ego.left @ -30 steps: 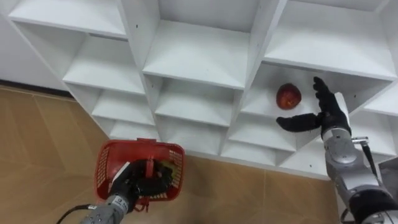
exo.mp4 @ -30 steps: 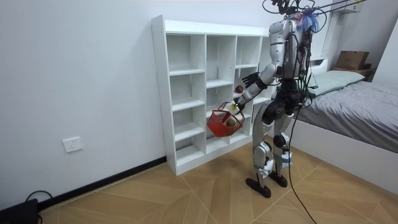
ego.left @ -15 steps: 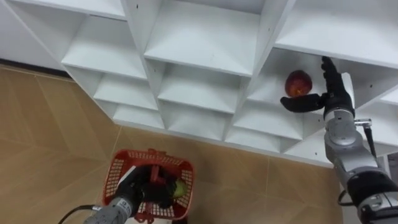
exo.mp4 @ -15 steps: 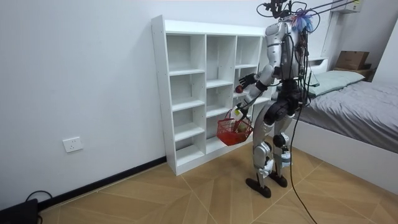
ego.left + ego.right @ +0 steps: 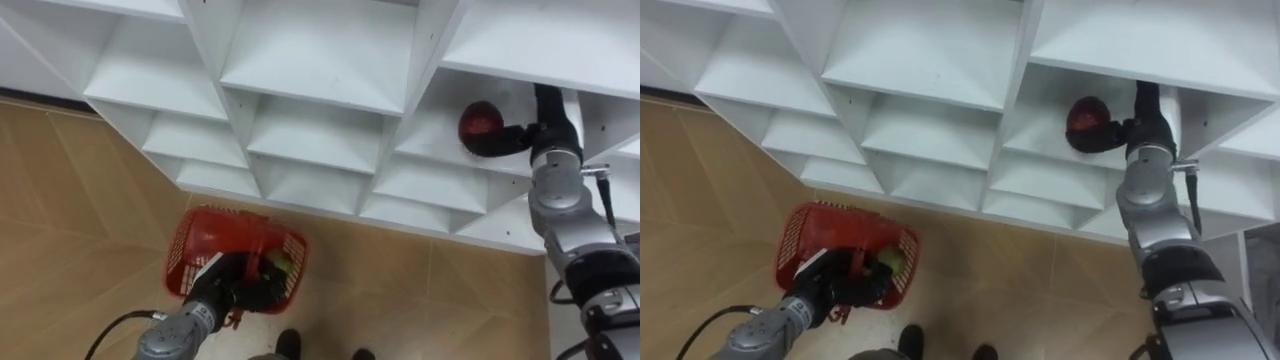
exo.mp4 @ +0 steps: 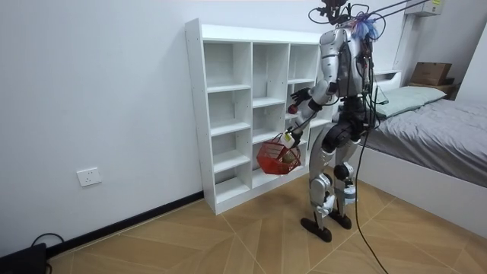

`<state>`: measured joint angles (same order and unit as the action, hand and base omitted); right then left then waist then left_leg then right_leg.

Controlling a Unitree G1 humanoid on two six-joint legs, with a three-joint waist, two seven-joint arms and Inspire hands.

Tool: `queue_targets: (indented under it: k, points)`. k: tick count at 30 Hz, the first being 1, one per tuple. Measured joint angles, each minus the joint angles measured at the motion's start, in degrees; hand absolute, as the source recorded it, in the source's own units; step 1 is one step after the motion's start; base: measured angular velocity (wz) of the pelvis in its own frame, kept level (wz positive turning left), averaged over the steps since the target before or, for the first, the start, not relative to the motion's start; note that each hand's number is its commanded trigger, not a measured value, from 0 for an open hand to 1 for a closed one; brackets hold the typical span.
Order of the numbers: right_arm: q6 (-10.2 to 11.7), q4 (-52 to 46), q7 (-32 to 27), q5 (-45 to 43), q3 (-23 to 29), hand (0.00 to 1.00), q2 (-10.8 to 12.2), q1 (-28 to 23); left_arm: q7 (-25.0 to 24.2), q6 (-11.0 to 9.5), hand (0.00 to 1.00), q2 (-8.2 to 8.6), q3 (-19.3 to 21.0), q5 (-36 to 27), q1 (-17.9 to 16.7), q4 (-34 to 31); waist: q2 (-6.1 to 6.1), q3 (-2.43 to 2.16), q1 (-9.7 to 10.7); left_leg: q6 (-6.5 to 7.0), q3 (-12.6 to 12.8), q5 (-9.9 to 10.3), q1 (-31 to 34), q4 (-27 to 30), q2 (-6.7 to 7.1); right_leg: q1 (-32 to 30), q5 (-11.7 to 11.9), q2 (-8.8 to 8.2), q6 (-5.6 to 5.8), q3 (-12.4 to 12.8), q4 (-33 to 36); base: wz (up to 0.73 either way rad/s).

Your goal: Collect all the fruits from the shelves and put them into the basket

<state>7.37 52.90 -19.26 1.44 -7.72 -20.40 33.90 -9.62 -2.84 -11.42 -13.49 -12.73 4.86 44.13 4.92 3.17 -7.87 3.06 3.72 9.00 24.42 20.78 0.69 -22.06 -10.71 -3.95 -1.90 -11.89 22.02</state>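
The red apple (image 5: 480,121) lay in a closet (image 5: 320,70) compartment with the right hand (image 5: 545,128) against it. Whether it gripped, I could not tell. The left hand (image 5: 233,286) clenched the handle of the red basket (image 5: 212,218) — a green fruit (image 5: 278,264) inside.

Matt white closet (image 5: 320,60), red plastic mesh basket (image 5: 200,225), wood-look floor (image 5: 70,180), prob. glossy apple (image 5: 480,120).

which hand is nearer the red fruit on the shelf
Right. The right hand is right beside the red fruit in its shelf compartment; the left hand is far below, holding the red basket.
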Motion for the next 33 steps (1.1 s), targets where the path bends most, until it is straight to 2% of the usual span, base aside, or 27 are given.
queue_targets:
  k: [4,6,15,23,33]
  points:
    - [-0.07,0.17,0.06,0.28,-0.14,0.0,-0.01,0.01,-0.01,0.63,1.0,-0.11,-0.14,-0.09,0.38,0.93,0.03,0.03,-0.09,0.01,-0.04,0.0,0.09,0.06,0.02,0.01,0.01,-0.04,0.01,-0.11,-0.02,0.0]
    - [-0.91,0.22,0.07,0.34,-0.16,0.0,-0.01,0.02,-0.01,1.04,1.0,-0.12,-0.29,-0.09,0.38,0.93,0.03,0.03,-0.16,0.01,0.03,0.0,0.07,-0.02,0.0,-0.05,0.0,-0.04,0.0,-0.1,0.15,0.0]
    - [-1.33,1.97,0.07,1.74,-2.31,0.0,-0.03,0.02,0.13,1.58,1.0,0.02,-2.6,-0.1,0.64,0.88,-0.02,0.03,-0.18,0.16,0.29,-0.14,0.92,-0.05,0.04,-1.26,-0.02,-0.22,0.01,0.04,0.75,0.0]
    - [-2.56,2.75,-0.07,0.55,-2.45,0.0,-0.02,-0.18,0.14,2.05,1.0,0.08,-2.49,-0.24,0.72,0.83,-0.04,0.02,-0.3,0.18,0.65,-0.15,1.39,-0.09,0.02,-1.95,-0.02,-0.17,0.02,0.42,0.86,-0.02]
    - [-2.64,4.59,-0.14,0.49,-3.99,0.0,-0.02,-0.17,0.64,2.07,1.0,-0.08,-4.21,-0.71,0.64,0.82,-0.21,-0.02,-0.26,0.21,0.43,-0.17,2.04,-0.17,0.02,-2.26,-0.02,-0.35,0.02,-0.86,0.64,0.03]
